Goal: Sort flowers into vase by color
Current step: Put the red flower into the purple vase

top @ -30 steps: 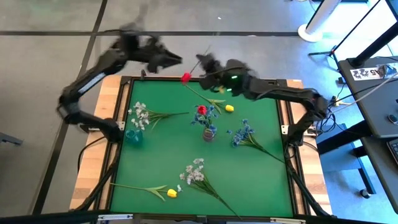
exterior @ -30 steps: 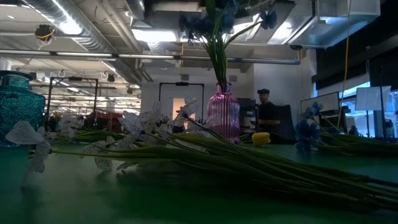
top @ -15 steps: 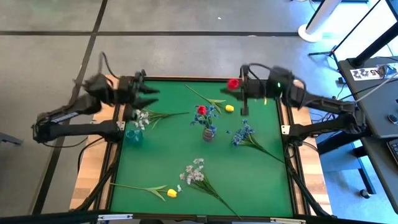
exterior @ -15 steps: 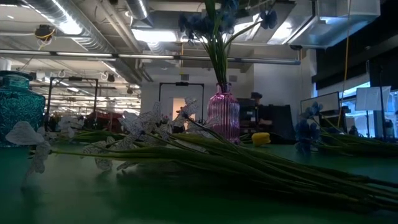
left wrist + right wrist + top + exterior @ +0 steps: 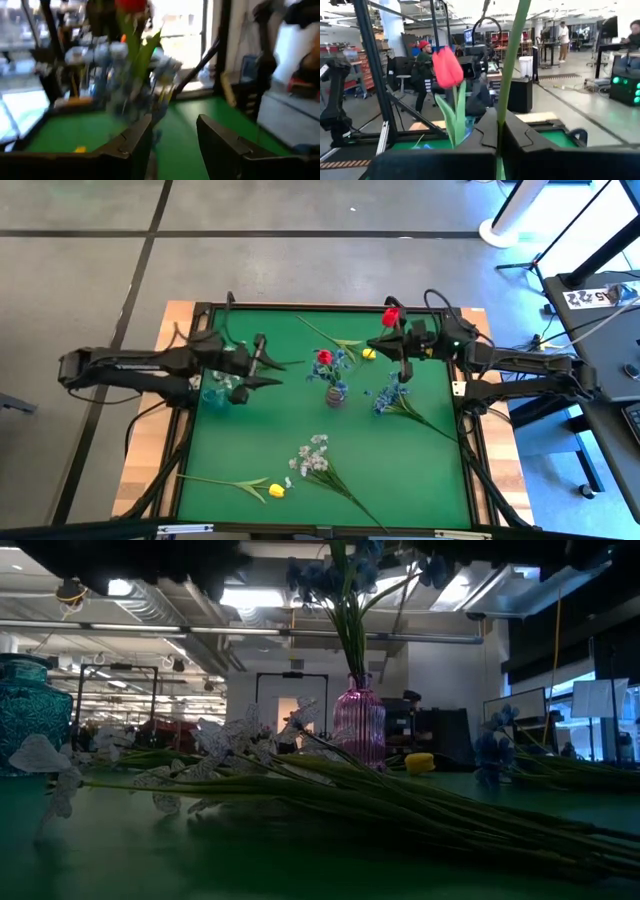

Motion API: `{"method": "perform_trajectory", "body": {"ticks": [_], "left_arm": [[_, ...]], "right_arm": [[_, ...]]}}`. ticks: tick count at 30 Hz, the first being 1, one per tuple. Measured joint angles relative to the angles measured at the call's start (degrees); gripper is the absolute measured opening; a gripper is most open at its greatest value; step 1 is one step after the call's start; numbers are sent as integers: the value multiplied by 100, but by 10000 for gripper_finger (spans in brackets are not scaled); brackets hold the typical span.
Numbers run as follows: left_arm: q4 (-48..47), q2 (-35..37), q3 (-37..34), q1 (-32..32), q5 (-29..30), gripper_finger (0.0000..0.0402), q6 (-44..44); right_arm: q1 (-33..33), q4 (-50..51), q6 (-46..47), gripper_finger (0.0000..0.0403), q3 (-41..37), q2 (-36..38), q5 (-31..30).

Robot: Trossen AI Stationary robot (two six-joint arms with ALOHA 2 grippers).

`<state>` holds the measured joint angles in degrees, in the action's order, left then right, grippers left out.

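Note:
My right gripper (image 5: 398, 345) (image 5: 500, 124) hovers over the table's far right part, shut on a red tulip (image 5: 390, 315). The bloom (image 5: 447, 67) and leaves of another red tulip, in the pink vase, show beside the fingers. My left gripper (image 5: 267, 363) (image 5: 172, 134) is open above the left part of the table, beside a white spray (image 5: 225, 370) that lies flat. It points toward the pink vase (image 5: 335, 395) (image 5: 358, 725). The vase holds a red tulip (image 5: 323, 357) and blue blossoms. A teal vase (image 5: 212, 395) (image 5: 30, 720) stands at the left edge. My right gripper pinches the red tulip's thin green stem (image 5: 505, 105) between its two fingers. The fingers come roughly level from the table's right side and lie across the stem. The stem stands upright in the wrist view and runs out of the picture's top. The flower is lifted clear of the table.
A yellow tulip (image 5: 369, 354) lies near the far middle. A blue spray (image 5: 388, 395) lies right of the pink vase. A white spray (image 5: 312, 455) and another yellow tulip (image 5: 275, 490) lie near the front edge. People stand in the room behind.
My right gripper carried the red tulip from over the far edge's middle toward the table's right and slightly nearer. My left arm swung in from beyond the far left corner toward the near side. It stretched out over the white spray toward the pink vase.

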<state>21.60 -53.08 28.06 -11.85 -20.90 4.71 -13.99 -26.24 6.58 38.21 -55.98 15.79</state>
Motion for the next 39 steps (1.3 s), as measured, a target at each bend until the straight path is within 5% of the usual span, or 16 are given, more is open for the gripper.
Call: {"method": "perform_trajectory", "body": {"ticks": [15,32,39], "left_arm": [[269,-1511,6,241,354,151,17],[2062,-3389,6,509,1140,151,-408],[2595,-3829,6,509,1350,151,-417]], "right_arm": [[513,-667,-228,1,-8,-361,-475],[502,-613,-397,2,-6,-1084,-618],[504,-659,-543,32,-6,-1580,-735]]}}
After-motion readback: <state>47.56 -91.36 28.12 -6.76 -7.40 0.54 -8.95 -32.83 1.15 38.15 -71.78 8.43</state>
